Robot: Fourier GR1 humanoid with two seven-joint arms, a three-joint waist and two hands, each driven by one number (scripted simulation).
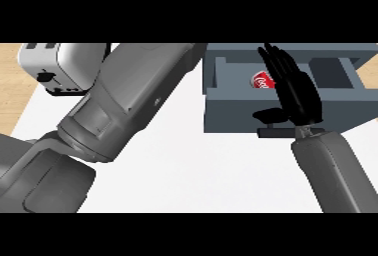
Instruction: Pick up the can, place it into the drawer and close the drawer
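Lying: can (263, 80) sits inside the open drawer (221, 107), by its left wall.
Right hand (295, 92): over the drawer, fingers straight and together, holding nothing, thumb out to the side.
Left hand: hidden; its fingers cannot be told.
Handling: likely light, stiff, smooth; best taken round its side.
Hidden: most of the can, behind the fingers; toaster (52, 67) beyond the drawer's left is cut off.

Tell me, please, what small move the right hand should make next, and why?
Probably draw the right hand back toward the drawer's front face and start pushing it shut. The can already lies inside the open drawer, and the hand's fingers are straight above it, holding nothing. So only the closing appears to be left. The left hand is out of view.
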